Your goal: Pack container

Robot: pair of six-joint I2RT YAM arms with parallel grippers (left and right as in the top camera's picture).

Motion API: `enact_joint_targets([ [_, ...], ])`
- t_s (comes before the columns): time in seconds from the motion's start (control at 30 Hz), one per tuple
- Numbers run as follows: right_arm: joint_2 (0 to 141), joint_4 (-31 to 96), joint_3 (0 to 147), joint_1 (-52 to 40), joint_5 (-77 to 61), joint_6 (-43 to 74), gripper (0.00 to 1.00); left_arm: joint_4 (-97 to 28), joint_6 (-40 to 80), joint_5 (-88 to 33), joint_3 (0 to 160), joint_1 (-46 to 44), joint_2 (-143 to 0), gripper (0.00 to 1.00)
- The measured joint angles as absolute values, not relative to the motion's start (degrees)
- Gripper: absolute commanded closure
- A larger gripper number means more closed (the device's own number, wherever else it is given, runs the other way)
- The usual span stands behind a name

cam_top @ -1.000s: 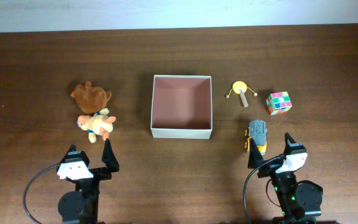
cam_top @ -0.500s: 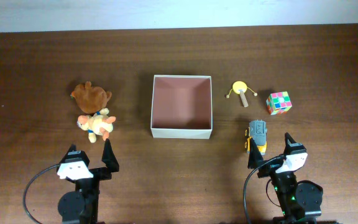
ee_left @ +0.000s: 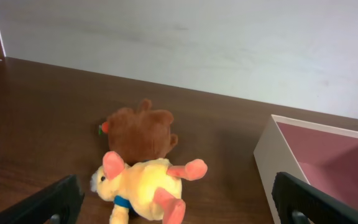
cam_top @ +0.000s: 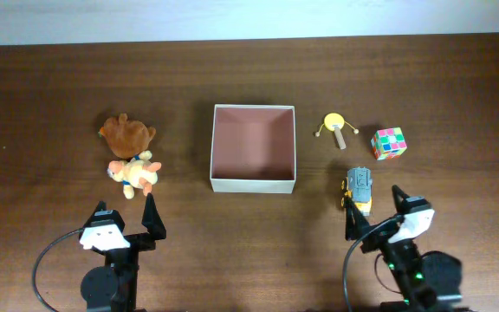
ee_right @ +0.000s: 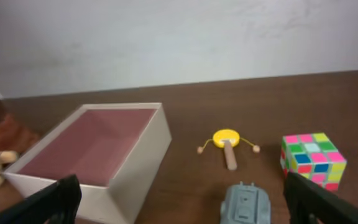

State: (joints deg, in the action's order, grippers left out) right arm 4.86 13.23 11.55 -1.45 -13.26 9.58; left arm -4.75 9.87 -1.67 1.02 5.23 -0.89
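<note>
Although the overhead view cuts both arms off at its lower edge, the fingers themselves show plainly. At far left a brown plush toy [cam_top: 126, 133] lies touching a yellow-orange plush toy [cam_top: 134, 175] that sits nearer the robot. From the left wrist the yellow one covers the brown one's lower part, and neither face can be made out. The left gripper [cam_top: 126, 206] hovers just short of them, its 2 fingers spread wide and grasping nothing.

The container [cam_top: 253, 184] sits mid-table, upright, its pink-brown inside open to view; the left wrist view crops its right side. To its right lies a small yellow drum rattle [cam_top: 335, 125] with 2 beads on strings. Nearer the robot is a yellow toy truck [cam_top: 359, 187] with a grey top, its lower half cut off in the right wrist view. The right gripper [cam_top: 374, 204] hangs at the truck's near end, fingers parted and carrying nothing. A multicoloured puzzle cube [cam_top: 388, 143] stands furthest right.
</note>
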Motion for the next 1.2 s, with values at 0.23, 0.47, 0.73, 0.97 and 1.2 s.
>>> enact_joint_targets([
  [0.23, 26.2, 37.8, 44.9, -1.5, -12.3, 4.3, 0.01, -4.8, 9.9, -1.7, 1.0, 5.2, -0.9, 0.01],
  [0.47, 56.9, 64.7, 79.8, -1.5, -9.7, -4.3, 0.01, -4.7, 9.9, -1.6, 1.0, 5.2, -0.9, 0.01],
  [0.73, 75.8, 68.2, 87.7, -1.5, -8.7, -6.3, 0.02, -4.7, 9.8, -1.6, 1.0, 5.2, -0.9, 0.01],
  [0.97, 84.5, 61.5, 87.6, -1.5, 6.6, -6.6, 0.01, -4.7, 9.8, -1.6, 1.0, 5.2, -0.9, 0.01],
  [1.2, 89.5, 55.3, 87.7, -0.4, 14.8, -6.7, 0.01, -4.7, 9.8, -1.5, 1.0, 5.2, -0.9, 0.01],
])
